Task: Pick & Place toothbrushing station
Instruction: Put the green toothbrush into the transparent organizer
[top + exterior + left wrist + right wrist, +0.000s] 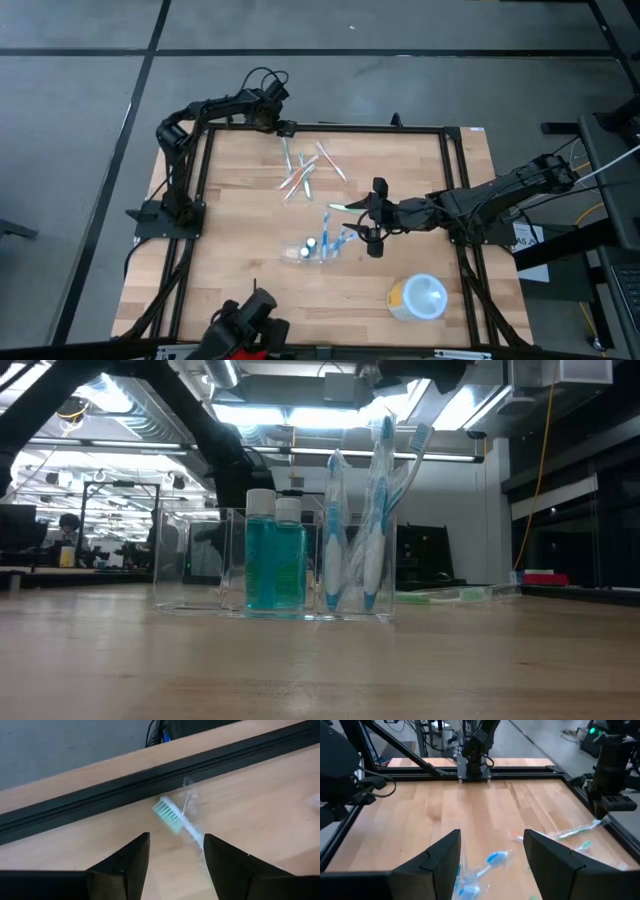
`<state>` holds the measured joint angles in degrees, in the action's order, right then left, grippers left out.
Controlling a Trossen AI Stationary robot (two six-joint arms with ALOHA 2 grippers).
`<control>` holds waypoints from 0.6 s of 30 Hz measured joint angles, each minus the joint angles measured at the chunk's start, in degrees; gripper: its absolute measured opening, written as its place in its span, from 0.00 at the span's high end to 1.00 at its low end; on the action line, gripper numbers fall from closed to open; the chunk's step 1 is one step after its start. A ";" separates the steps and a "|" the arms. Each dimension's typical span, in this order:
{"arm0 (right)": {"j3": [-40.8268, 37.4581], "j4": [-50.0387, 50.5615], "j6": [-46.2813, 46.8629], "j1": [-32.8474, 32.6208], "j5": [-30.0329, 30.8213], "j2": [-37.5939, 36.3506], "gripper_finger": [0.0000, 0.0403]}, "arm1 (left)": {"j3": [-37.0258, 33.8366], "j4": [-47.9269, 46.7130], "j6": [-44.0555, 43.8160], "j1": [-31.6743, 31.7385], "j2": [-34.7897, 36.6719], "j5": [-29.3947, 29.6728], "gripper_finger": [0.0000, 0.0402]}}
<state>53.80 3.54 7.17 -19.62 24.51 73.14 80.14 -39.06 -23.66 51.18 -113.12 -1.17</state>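
The toothbrushing station is a clear rectangular holder standing on its base on the wooden table. In the low view it holds two teal bottles and several wrapped toothbrushes standing upright. My right gripper is open just to the right of the holder; blue brush heads show between its fingers in the right wrist view, and it touches nothing. My left gripper is open at the table's far edge, over a wrapped green-bristled toothbrush that lies flat on the table.
A loose pile of wrapped toothbrushes lies at the far middle, and a green one lies by my right gripper. A round white and yellow container stands at the near right. A black frame rail runs along the far edge.
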 joint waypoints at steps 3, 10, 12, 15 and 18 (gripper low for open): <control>0.00 0.21 0.69 -0.42 -0.02 0.00 0.46 | 0.07 0.86 -0.22 0.02 -0.55 0.13 0.55; 0.00 -1.13 0.45 -1.12 0.07 0.00 0.46 | 0.09 3.35 -0.61 0.00 -1.13 -0.83 0.55; 0.00 -1.14 0.02 -1.11 0.09 0.00 0.46 | 0.07 3.30 -0.61 0.00 -1.13 -1.96 0.55; 0.00 -1.17 -0.15 -1.11 0.09 0.00 0.46 | 0.09 3.23 -0.30 0.00 -1.13 -3.46 0.57; 0.00 -1.17 -0.30 -1.11 0.09 0.00 0.46 | 0.09 3.21 0.30 0.00 -1.13 -4.27 0.64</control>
<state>53.80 2.37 6.87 -20.73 24.60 73.14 80.23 -35.85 -23.36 51.18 -114.26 -5.44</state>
